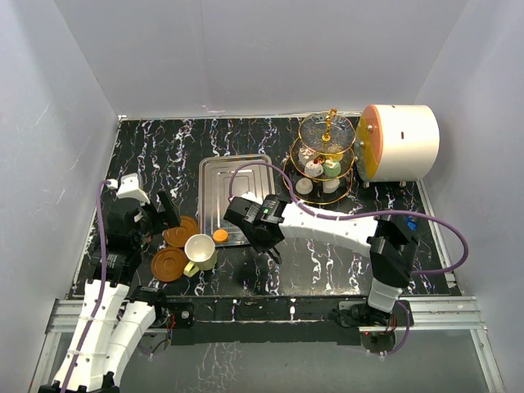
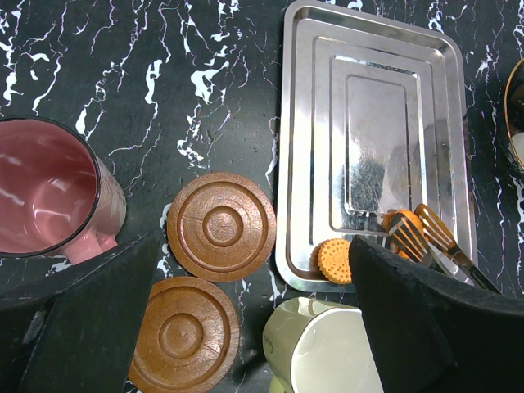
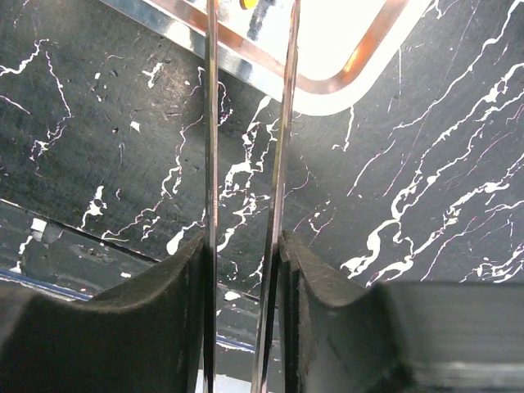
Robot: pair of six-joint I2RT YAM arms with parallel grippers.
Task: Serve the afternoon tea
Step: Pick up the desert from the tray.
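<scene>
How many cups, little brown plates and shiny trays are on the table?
Cups: 2, a pink cup and a cream cup
Saucers: 2, both brown
Steel tray: 1
Total: 5

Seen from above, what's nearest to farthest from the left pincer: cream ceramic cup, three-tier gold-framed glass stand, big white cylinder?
1. Cream cup, just right of the left pincer.
2. Glass stand, back right.
3. White cylinder, far back-right corner.

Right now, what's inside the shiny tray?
One round orange biscuit lies at the tray's near edge. Tongs pinch another orange piece beside it. The corner under them is hidden.
</scene>
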